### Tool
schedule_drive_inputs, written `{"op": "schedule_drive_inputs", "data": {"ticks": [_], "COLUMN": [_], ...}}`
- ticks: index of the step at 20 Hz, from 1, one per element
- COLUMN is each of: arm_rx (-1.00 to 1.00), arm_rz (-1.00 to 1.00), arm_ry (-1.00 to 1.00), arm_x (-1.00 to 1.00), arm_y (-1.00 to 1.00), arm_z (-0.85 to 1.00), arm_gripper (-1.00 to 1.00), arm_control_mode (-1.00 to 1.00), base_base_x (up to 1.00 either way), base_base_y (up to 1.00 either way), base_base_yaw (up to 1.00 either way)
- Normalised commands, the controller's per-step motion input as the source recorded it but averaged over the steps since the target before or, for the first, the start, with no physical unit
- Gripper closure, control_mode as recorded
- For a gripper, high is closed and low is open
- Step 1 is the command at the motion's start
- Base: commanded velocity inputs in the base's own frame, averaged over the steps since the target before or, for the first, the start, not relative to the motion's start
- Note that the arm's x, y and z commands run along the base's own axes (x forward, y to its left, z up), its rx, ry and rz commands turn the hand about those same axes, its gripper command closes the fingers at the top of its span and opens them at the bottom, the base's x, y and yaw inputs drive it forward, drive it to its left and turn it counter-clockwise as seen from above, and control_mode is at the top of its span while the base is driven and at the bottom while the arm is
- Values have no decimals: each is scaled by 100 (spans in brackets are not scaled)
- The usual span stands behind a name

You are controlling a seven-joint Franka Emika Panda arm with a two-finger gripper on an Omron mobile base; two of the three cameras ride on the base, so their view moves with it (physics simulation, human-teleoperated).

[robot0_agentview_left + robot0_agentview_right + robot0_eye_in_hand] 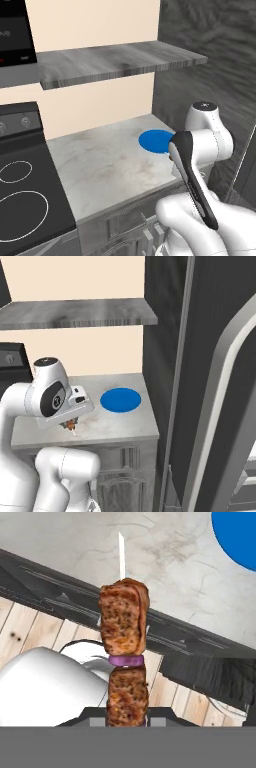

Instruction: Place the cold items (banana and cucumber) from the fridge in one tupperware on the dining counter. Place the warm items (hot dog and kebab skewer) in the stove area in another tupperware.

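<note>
Gripper (127, 719) jaws clamped on kebab skewer (124, 662), meat chunks plus purple onion slice, stick pointing 12 o'clock in hand view. Blue round lid/plate (120, 400) flat on marble counter (100, 165), nothing on it, at 2 o'clock from skewer.

A kitchen is shown: a black stove (22, 185) with 2 ringed burners, a marble counter (105, 165) over cabinet doors, a grey wall shelf (115, 60), a fridge door (225, 406).
</note>
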Motion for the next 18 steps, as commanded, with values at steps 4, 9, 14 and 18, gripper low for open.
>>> {"op": "schedule_drive_inputs", "data": {"ticks": [4,9,14,18], "arm_rx": [0,0,0,0], "arm_rz": [0,0,0,0], "arm_ry": [0,0,0,0], "arm_x": [-28,0,0,0], "arm_y": [3,0,0,0], "arm_z": [0,0,0,0], "arm_gripper": [100,100,100,100], "arm_control_mode": [100,100,100,100], "base_base_x": [-43,-96,-86,-44], "base_base_y": [14,57,65,4], "base_base_yaw": [0,2,-35,-87]}}
